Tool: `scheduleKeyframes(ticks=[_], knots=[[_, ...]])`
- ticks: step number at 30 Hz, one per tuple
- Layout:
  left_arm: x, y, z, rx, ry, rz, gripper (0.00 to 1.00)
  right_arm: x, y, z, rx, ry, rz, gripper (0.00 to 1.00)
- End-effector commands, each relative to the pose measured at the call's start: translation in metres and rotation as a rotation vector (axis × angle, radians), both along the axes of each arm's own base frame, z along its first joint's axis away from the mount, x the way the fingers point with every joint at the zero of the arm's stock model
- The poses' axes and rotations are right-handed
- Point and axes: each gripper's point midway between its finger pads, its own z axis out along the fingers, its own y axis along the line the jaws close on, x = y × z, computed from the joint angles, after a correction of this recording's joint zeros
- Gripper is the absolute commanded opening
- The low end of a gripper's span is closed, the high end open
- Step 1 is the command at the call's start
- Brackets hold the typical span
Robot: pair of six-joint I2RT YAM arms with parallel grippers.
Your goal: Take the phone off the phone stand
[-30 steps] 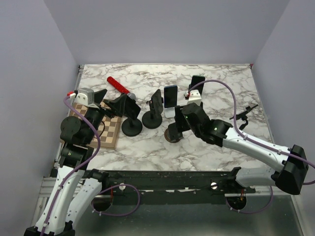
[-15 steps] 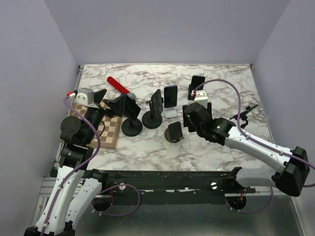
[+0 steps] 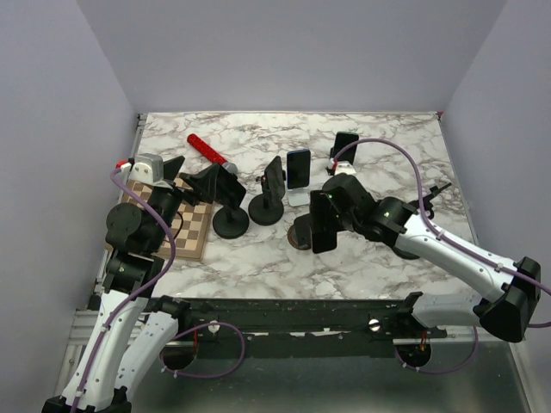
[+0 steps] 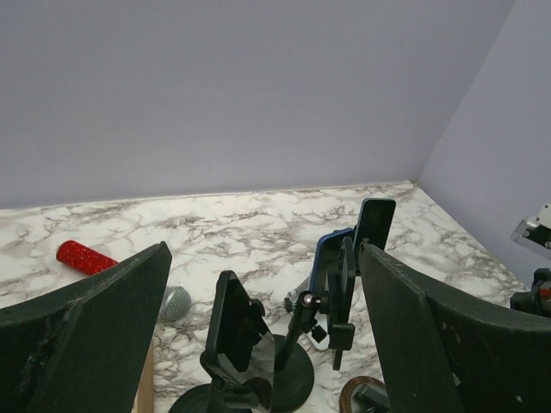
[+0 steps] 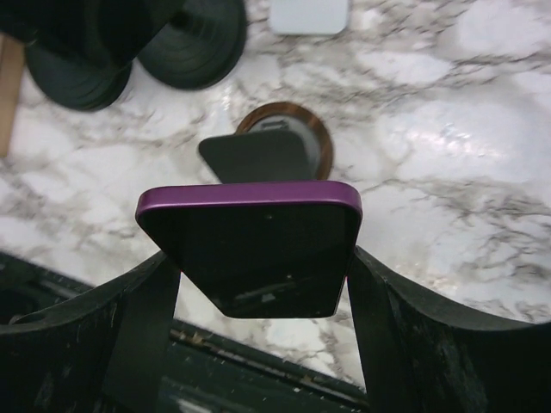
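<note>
Counting from above, five phones are seen on the marble table (image 3: 387, 146). Four are propped on stands. The fifth, a purple-edged phone (image 5: 250, 241), is clamped between the fingers of the right gripper (image 5: 263, 284) and held just off the brown-based stand (image 5: 269, 148). That stand's grey cradle is shown bare in the right wrist view and from above. One black round-based stand (image 3: 231, 225), a second black stand (image 3: 266, 209), one red microphone (image 3: 209, 151) and one chessboard (image 3: 191, 231) are also counted. The left gripper (image 4: 265, 258) is shown with its fingers spread apart in the left wrist view and from above.
</note>
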Motion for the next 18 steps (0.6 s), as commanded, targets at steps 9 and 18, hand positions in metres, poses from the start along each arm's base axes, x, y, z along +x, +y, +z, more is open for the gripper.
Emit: scheduleKeyframes(ticks=[9,18], knots=[[0.002,0.011,0.0,-0.013,0.005,0.062,0.99,-0.048,0.115,0.009,0.378,0.261,0.217,0.01],[0.002,0.014,-0.004,-0.01,0.024,0.078,0.99,-0.051,0.16,-0.048,0.383,0.341,-0.003,0.01]])
